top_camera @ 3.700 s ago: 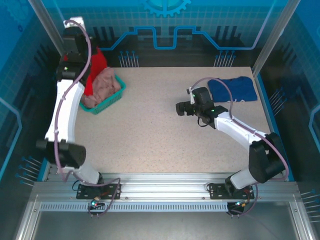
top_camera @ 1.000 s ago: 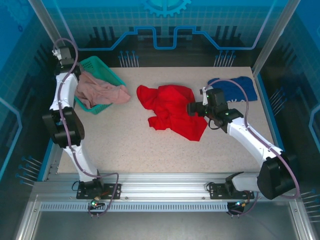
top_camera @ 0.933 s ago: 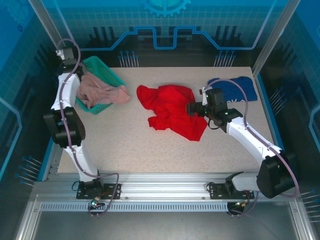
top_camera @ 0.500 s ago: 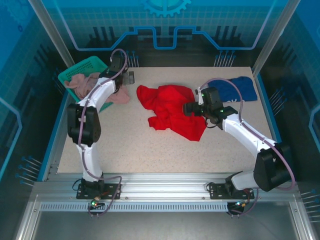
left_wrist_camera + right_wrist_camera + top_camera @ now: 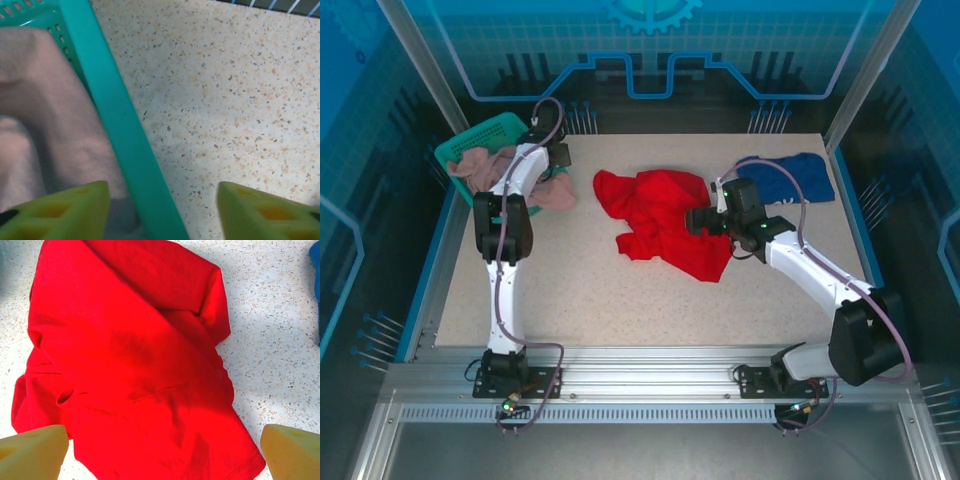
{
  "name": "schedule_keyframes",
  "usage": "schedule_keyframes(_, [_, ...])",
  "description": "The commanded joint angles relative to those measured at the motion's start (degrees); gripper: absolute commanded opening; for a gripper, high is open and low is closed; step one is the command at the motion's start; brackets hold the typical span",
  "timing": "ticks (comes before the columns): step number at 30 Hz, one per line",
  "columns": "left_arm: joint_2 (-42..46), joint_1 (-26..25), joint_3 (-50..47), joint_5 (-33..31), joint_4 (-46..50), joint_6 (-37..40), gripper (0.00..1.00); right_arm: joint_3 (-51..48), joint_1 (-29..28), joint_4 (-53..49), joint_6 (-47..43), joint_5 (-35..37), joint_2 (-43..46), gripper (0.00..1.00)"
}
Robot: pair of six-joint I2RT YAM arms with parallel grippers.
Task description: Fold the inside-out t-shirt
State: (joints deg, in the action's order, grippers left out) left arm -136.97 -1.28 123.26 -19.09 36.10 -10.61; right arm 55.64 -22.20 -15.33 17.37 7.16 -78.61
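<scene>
Out of the basket (image 5: pixel 120 130) now, the inside-out t-shirt (image 5: pixel 665 225) is lying crumpled on the table (image 5: pixel 610 300), the wide-open right gripper (image 5: pixel 162 447) hovering over it and the open, empty left gripper (image 5: pixel 162 210) straddling the basket rim, so spreading likely comes next.

bright, even overhead light washes the worktop (image 5: pixel 620 290) pale around the inside-out t-shirt (image 5: pixel 135 365), whose red is saturated almost to glare. in the right wrist view a soft grey shadow lies just beside the t-shirt, and the yellow fingers (image 5: pixel 30 450) in front of it are blurred.
</scene>
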Motion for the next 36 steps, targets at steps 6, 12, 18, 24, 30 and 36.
schedule_keyframes(6, [13.11, 1.3, -17.4, 3.94, 0.9, 6.82, 0.35, -0.39, -1.17, 2.32, 2.06, -2.13, -1.18, 1.0])
schedule_keyframes(12, [15.89, 2.46, -24.68, -5.95, -2.15, 18.1, 0.26, 1.31, -1.91, 1.93, 1.57, -2.44, -2.92, 1.0])
schedule_keyframes(18, [9.32, 5.64, -14.98, -16.2, 0.66, 24.04, 0.47, 3.04, -1.97, -0.89, 0.66, -0.05, -5.4, 1.0])
schedule_keyframes(24, [15.22, 4.28, -14.87, -9.97, 0.58, 18.87, 0.76, 5.93, 0.27, -7.68, 0.39, 1.18, -12.09, 0.94])
schedule_keyframes(30, [32.89, -4.01, -32.67, 10.05, -11.89, 6.88, 0.9, 7.05, 6.44, -11.27, 1.89, -4.11, -18.15, 0.87])
schedule_keyframes(36, [36.89, -14.59, -48.6, 24.72, -21.11, -2.78, 0.9, 7.38, 6.89, -11.56, 3.84, -6.91, -24.13, 0.76])
